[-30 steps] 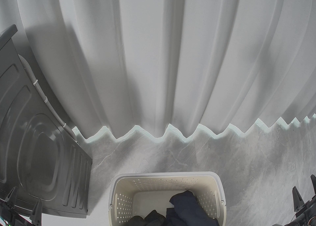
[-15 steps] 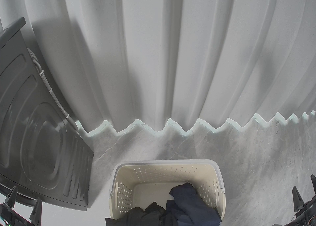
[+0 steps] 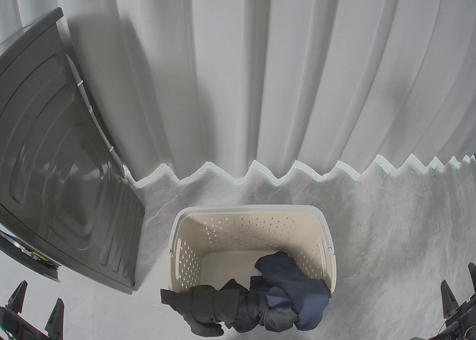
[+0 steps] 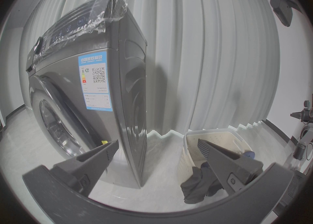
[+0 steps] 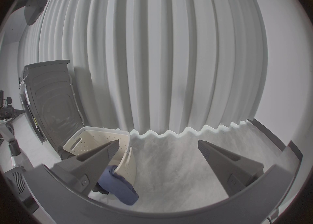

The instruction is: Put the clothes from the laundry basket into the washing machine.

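A cream laundry basket (image 3: 248, 208) stands on the floor in front of me. Dark grey clothes (image 3: 213, 306) and a navy garment (image 3: 292, 281) lie in it and hang over its near rim. To its left is the grey washing machine (image 3: 54, 172), its side panel toward the basket. The left wrist view shows the machine's round glass door (image 4: 55, 126), the basket (image 4: 212, 133) and the hanging clothes (image 4: 199, 182). My left gripper (image 3: 38, 301) (image 4: 156, 144) is open and empty, low at the left. On the right, my right gripper (image 3: 457, 279) (image 5: 158, 144) is also open and empty, beside the basket (image 5: 97, 130) and navy garment (image 5: 119, 185).
A pleated white curtain (image 3: 258, 68) hangs behind the basket and machine, down to the grey marbled floor (image 3: 391, 227). A ribbed hose (image 3: 91, 108) runs down the machine's rear edge. Open floor lies to the right of the basket.
The whole head picture has shifted: basket and washing machine sit higher in it and more of the hanging clothes shows. Both grippers keep their places in the view.
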{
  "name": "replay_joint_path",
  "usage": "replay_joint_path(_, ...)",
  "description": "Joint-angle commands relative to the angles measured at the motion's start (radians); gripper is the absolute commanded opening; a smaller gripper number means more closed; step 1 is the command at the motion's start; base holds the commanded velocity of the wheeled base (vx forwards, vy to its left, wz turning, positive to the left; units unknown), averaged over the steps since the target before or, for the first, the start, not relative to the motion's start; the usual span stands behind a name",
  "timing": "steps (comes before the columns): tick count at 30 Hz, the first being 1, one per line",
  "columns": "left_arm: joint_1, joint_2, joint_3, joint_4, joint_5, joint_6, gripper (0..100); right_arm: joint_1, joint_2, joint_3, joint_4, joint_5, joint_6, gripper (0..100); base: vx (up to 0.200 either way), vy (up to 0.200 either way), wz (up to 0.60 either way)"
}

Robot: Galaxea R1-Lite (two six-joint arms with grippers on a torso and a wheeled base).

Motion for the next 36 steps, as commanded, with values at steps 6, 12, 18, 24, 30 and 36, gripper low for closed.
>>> replay_joint_path(6,0.001,-0.018,0.015,0.0,0.0,-0.001,100,0.001,-0.016,0.016,0.0,0.0,0.0,100,-0.2,0.0,0.0)
replay_joint_path(12,0.001,-0.018,0.015,0.0,0.0,-0.001,100,0.001,-0.016,0.016,0.0,0.0,0.0,100,-0.2,0.0,0.0)
replay_joint_path(18,0.001,-0.018,0.015,0.0,0.0,-0.001,100,0.001,-0.016,0.016,0.0,0.0,0.0,100,-0.2,0.0,0.0)
replay_joint_path(24,0.001,-0.018,0.015,0.0,0.0,-0.001,100,0.001,-0.016,0.016,0.001,0.0,0.0,100,-0.2,0.0,0.0)
replay_joint_path(30,0.001,-0.018,0.015,0.0,0.0,-0.001,100,0.001,-0.016,0.016,0.0,0.0,0.0,100,-0.2,0.0,0.0)
replay_joint_path(36,0.001,-0.018,0.015,0.0,0.0,-0.001,100,0.001,-0.016,0.016,0.001,0.0,0.0,100,0.0,0.0,0.0)
